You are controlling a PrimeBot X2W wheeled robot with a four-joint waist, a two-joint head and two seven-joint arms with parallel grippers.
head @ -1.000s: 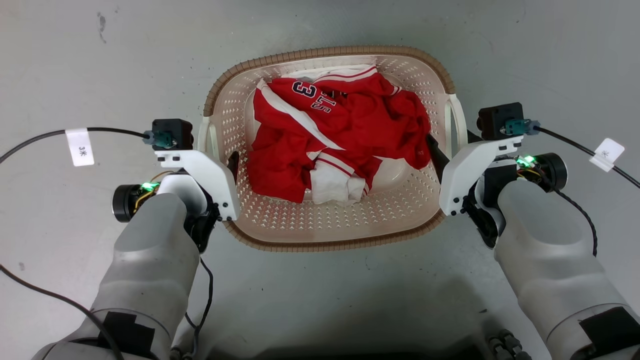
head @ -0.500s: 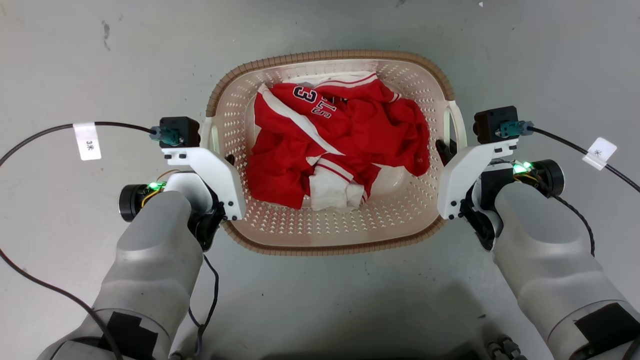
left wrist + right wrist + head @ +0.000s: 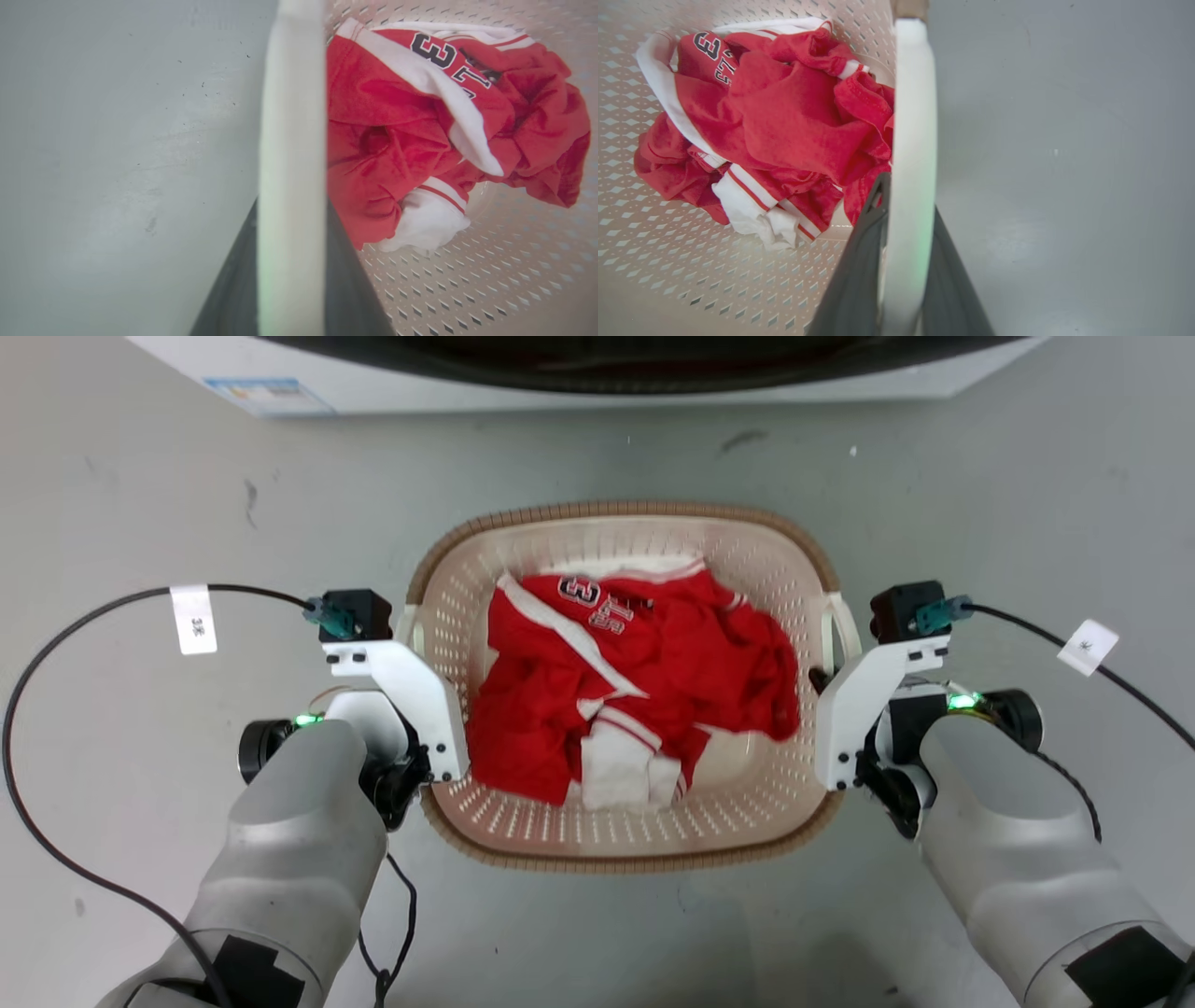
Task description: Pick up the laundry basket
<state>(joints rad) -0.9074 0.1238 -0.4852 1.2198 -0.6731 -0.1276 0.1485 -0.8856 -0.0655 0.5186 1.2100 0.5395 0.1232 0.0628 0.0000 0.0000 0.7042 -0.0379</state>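
Laundry basket [image 3: 635, 861] sits dead centre in the head view, on or just above the grey floor [image 3: 597, 933]; I can't tell which. A crumpled red jersey [image 3: 635, 681] is heaped in the middle, with bare perforated bottom showing toward 5 o'clock.

At the basket's 9 o'clock is the left handle [image 3: 289, 116], and my left gripper [image 3: 290, 219] is narrow, with a dark finger hard against each side of that white loop. At 3 o'clock it's the same: right gripper [image 3: 908, 200] clamped around the right handle [image 3: 915, 93], one finger inside the basket wall and one outside. The inner right finger is just beside the cloth, and I can't tell if it touches.

Here's how I'd fly the lift: both arms up together at the same rate, so the rim stays level and the jersey doesn't slide. These loops look thin and slick, so I judge a slip along the fingers to be the main risk. I'd hold firm pressure, avoid any twist at the wrists, and not pull the handles apart. There's a white appliance [image 3: 280, 392] at 12 o'clock, well apart, so I'd go straight up, not forward.
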